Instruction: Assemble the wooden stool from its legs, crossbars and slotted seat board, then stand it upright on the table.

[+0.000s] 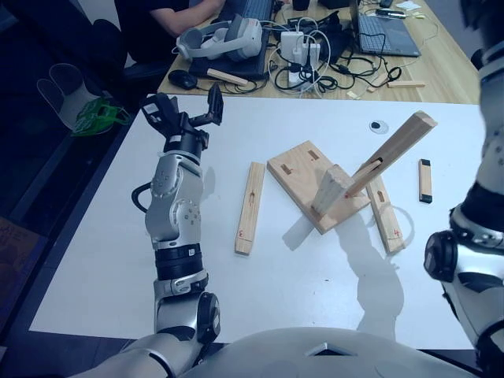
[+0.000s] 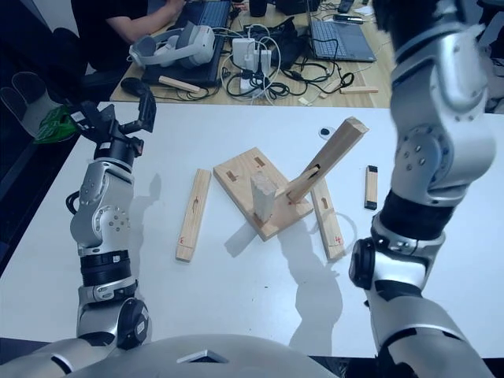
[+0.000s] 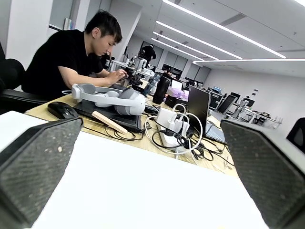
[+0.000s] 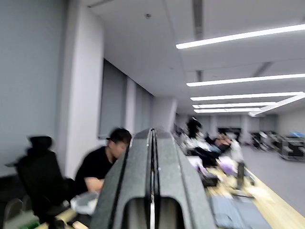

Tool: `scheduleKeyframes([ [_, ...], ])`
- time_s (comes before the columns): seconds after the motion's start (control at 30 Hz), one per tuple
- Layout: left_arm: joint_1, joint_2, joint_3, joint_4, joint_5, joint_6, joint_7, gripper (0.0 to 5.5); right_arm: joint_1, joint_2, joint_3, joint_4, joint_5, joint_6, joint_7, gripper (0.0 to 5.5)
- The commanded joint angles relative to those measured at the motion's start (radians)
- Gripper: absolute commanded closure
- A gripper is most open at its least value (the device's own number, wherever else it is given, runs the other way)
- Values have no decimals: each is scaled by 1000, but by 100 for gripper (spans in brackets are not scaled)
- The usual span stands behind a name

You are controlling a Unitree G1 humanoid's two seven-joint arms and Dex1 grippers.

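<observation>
The slotted seat board (image 1: 293,169) lies flat near the middle of the white table (image 1: 299,299). A short wooden leg (image 1: 331,189) stands in it, and a longer leg (image 1: 398,146) leans up to the right from a slot. One leg (image 1: 250,206) lies flat to its left, another (image 1: 387,216) to its right. A small crossbar (image 1: 425,181) lies farther right. My left gripper (image 1: 187,106) is open and empty over the table's far left corner, well away from the wood. My right gripper (image 4: 151,138) is raised high, fingers shut on nothing.
A wooden desk (image 1: 449,75) behind the table holds a headset (image 1: 220,39), laptops, a mouse (image 1: 183,79), cables and a loose wood piece (image 1: 227,76). A small black disc (image 1: 379,125) lies on the table's far side. The table's left edge drops to dark floor.
</observation>
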Motion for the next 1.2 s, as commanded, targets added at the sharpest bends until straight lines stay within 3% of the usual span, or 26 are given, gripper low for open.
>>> scheduleKeyframes([
  [0.03, 8, -7, -23, -30, 9, -1, 3, 10, 339, -66, 108, -15, 47, 378, 51, 546],
  [0.13, 19, -6, -29, -38, 4, 8, 1, 10, 535, -81, 155, -78, 44, 439, 85, 546],
  [0.4, 39, -13, -52, -32, 0, 23, -3, 10, 350, 13, 113, -121, -37, 168, 24, 546],
  [0.63, 51, -18, -43, 0, -6, 4, -13, 10, 248, 35, 239, -266, -136, -135, 142, 546],
  [0.93, -20, -83, 103, 178, -102, -68, 58, 10, 225, 101, 489, -314, 174, 133, 429, 546],
  [1.2, -60, -78, 101, 251, -102, -103, 47, 10, 177, 155, 700, -122, 89, 128, 570, 546],
])
